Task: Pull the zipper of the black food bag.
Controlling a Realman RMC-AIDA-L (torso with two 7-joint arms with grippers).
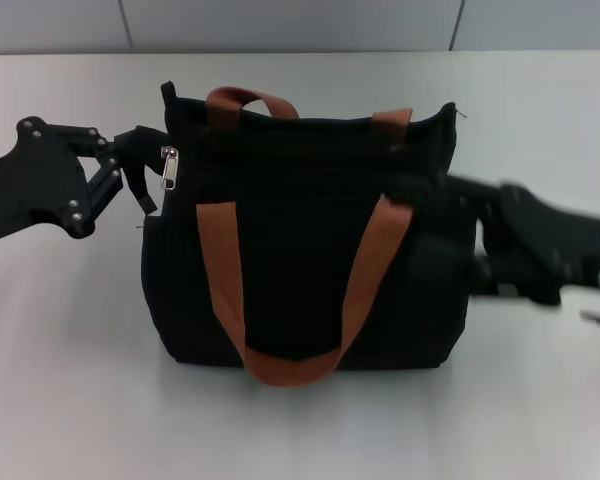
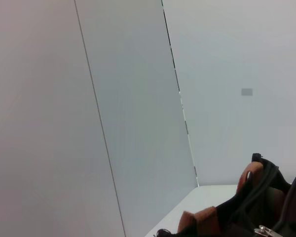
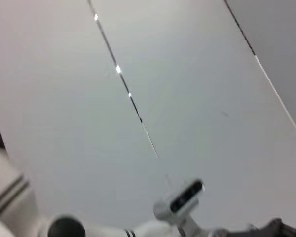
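We see the black food bag (image 1: 310,240) upright on the white table (image 1: 70,400), no readable writing. Our left gripper (image 1: 145,175) sits beside the zipper (image 1: 169,166); right gripper (image 1: 450,195) touches the bag's right side; the left's jaws are closed, the right's open.

**Bag upright, zipper at its left end**

Before me the black food bag (image 1: 310,250) stands upright mid-surface, boxy, two brown-orange strap handles looping over its front and back. The zipper (image 1: 168,167), a small silver tab, hangs down at the bag's upper left corner, on my left side.
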